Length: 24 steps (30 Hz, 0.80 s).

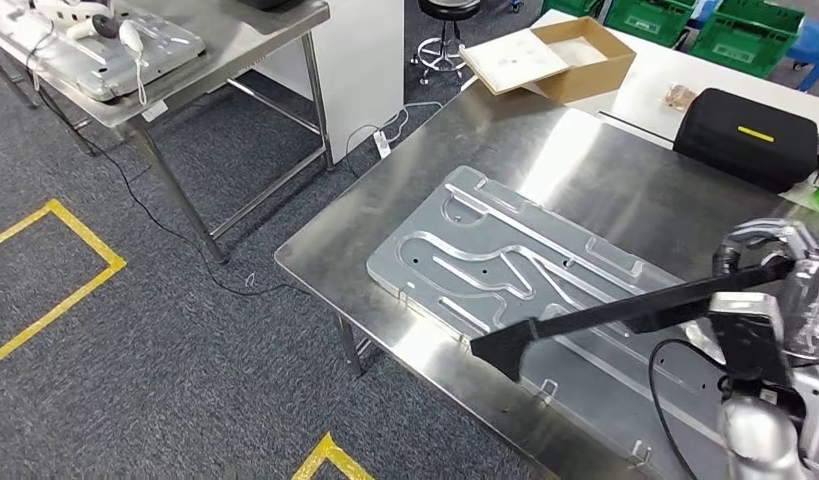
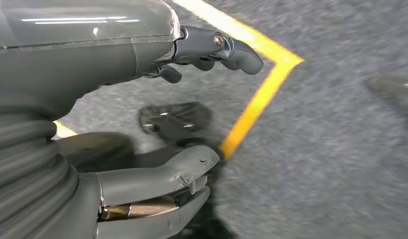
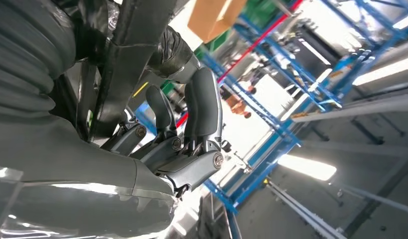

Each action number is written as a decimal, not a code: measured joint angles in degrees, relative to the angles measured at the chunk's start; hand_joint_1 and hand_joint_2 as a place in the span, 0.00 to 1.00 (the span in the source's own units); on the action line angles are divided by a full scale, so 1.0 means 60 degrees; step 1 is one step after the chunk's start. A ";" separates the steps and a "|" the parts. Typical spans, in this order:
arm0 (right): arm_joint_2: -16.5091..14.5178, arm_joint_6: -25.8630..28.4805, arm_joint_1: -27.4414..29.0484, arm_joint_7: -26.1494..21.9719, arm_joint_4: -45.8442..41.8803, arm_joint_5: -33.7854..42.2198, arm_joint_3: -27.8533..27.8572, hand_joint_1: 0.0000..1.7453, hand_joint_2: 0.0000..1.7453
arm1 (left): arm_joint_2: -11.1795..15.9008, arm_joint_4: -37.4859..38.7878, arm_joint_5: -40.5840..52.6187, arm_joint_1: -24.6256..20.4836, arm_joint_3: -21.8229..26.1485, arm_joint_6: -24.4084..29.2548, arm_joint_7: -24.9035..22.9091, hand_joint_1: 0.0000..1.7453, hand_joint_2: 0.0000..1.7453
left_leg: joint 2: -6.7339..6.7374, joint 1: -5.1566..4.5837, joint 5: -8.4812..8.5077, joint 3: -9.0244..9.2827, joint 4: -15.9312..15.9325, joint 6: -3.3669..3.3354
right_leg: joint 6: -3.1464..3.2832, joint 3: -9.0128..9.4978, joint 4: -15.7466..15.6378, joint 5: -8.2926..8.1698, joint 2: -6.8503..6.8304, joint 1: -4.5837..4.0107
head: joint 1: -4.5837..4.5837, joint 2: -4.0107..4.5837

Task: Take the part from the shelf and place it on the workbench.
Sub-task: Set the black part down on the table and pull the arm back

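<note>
One stamped metal part [image 1: 505,265] lies flat on steel table [image 1: 625,190], near table's front corner. One long black tool [image 1: 625,312] slants over part, its wide end at part's front edge. Right robot hand [image 1: 760,300] grips tool's rear end, fingers [image 3: 204,107] wrapped round it. Left robot hand [image 2: 142,114] hangs over grey carpet, fingers spread, holding nothing. Behind part on table: one black case [image 1: 747,135] with yellow stripe, one open cardboard box [image 1: 560,55]. No legible writing.
</note>
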<state>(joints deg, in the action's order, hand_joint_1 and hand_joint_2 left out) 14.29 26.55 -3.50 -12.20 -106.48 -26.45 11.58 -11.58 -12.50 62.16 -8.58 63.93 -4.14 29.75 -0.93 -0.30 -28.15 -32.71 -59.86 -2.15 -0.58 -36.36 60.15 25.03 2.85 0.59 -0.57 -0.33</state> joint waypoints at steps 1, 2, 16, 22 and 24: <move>-0.0078 -0.0021 -0.0034 0.0036 0.0048 -0.0131 -0.0009 1.00 1.00 | -0.0022 -0.0046 -0.0076 -0.0169 -0.0005 -0.0085 -0.0044 0.00 1.00 | 0.0007 -0.0004 0.0045 0.0003 0.0038 -0.0041 | -0.0064 -0.0005 -0.0025 -0.0031 0.0011 0.0017 | 0.0000 0.0000; -0.0128 -0.0040 -0.0077 0.0054 0.0106 -0.0186 -0.0018 1.00 1.00 | -0.0038 -0.0092 -0.0151 -0.0296 -0.0010 -0.0174 -0.0042 0.00 1.00 | 0.0027 0.0000 0.0102 0.0022 0.0104 -0.0096 | -0.0115 -0.0004 -0.0014 -0.0028 -0.0019 0.0037 | 0.0000 0.0000; -0.0272 -0.0380 0.0872 0.0661 0.0022 -0.0283 0.1424 1.00 1.00 | -0.1085 0.0884 0.0257 -0.0068 -0.0965 0.2009 0.1252 0.00 1.00 | 0.0303 -0.0028 0.0116 0.0038 0.0152 -0.0054 | -0.0176 0.0313 -0.0106 0.0231 -0.0518 0.0035 | 0.0003 0.0000; -0.0277 -0.0470 0.0757 0.0625 0.0138 -0.0274 0.1697 1.00 1.00 | -0.1101 0.0563 0.0243 0.0185 -0.1053 0.0844 0.0965 0.00 1.00 | 0.0250 0.0000 -0.1030 -0.0829 -0.1833 0.0152 | 0.0109 0.0363 -0.0235 0.0172 -0.0431 0.0085 | -0.0005 0.0001; -0.0273 -0.0466 0.0736 0.0624 0.0243 -0.0265 0.1705 1.00 1.00 | -0.1078 0.0484 0.0255 0.0331 -0.1074 0.0672 0.0938 0.00 1.00 | 0.0244 0.0001 -0.1118 -0.1152 -0.2469 0.0146 | 0.0117 0.0366 -0.0229 0.0174 -0.0422 0.0068 | -0.0005 0.0000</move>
<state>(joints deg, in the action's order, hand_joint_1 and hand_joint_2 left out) 12.65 23.75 0.91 -8.46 -105.02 -28.04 21.81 -18.05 -9.59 63.69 -6.60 57.48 -0.11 35.38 0.53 -0.29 -34.86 -39.63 -74.68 -1.27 0.12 -34.16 58.78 26.08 0.32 1.00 -0.60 -0.33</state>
